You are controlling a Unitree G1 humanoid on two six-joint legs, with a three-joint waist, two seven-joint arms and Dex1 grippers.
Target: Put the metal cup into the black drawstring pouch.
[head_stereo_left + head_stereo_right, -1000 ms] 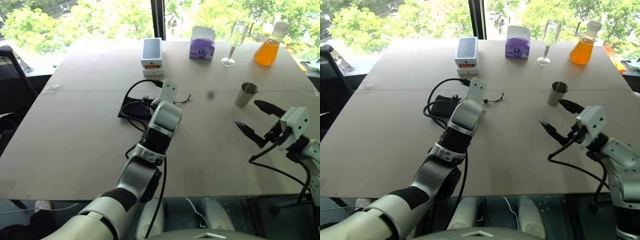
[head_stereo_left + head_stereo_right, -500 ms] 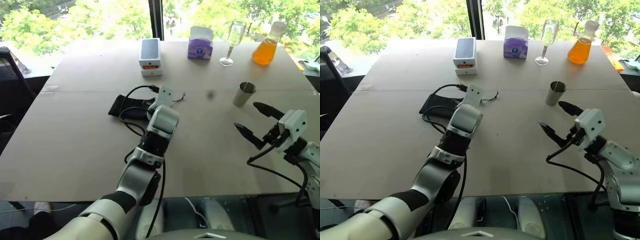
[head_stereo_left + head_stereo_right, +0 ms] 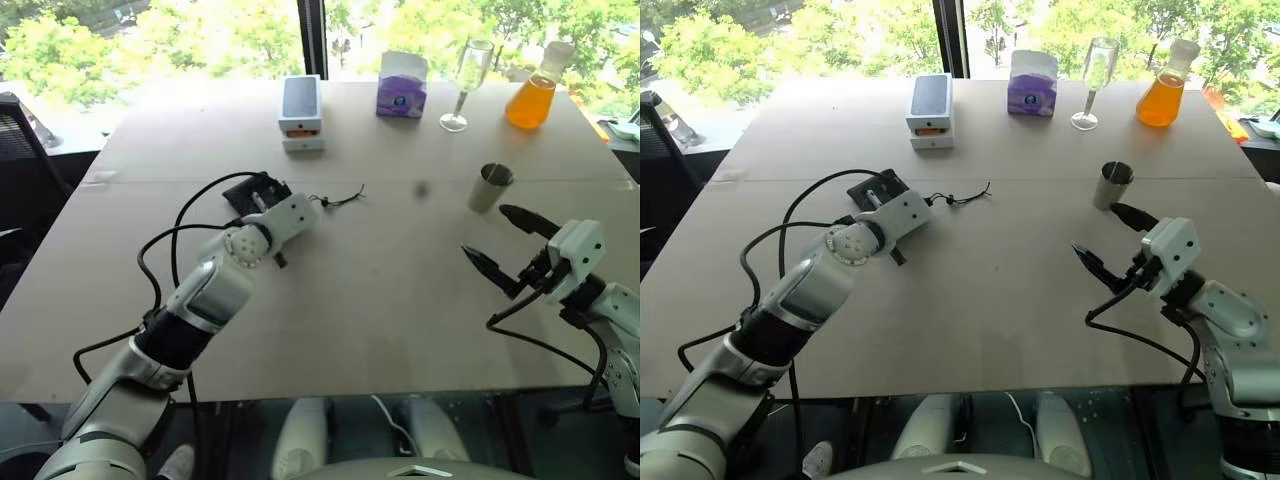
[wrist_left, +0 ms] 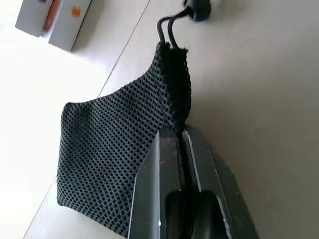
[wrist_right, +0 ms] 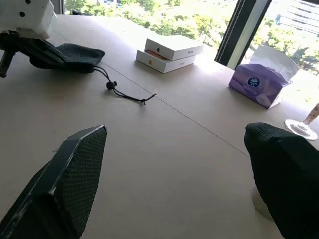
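Note:
The black drawstring pouch (image 4: 99,144) lies on the table left of centre, its mesh bunched up, and its cord (image 3: 340,196) trails off to the right. My left gripper (image 4: 179,130) is shut on the pouch's gathered edge, close to where the cord comes out. The metal cup (image 3: 491,187) stands upright on the right side of the table, apart from the pouch. Just in front of the cup my right gripper (image 3: 487,232) hovers open, with nothing between its fingers.
Along the far edge stand a white phone box (image 3: 302,112), a purple tissue box (image 3: 402,85), a wine glass (image 3: 466,80) and a flask of orange liquid (image 3: 532,100). A black cable (image 3: 160,260) loops off my left arm over the table.
My left arm has swung out to the left and rolled, and its gripper has shut on the pouch's edge. The pouch is now bunched. The right arm has kept still.

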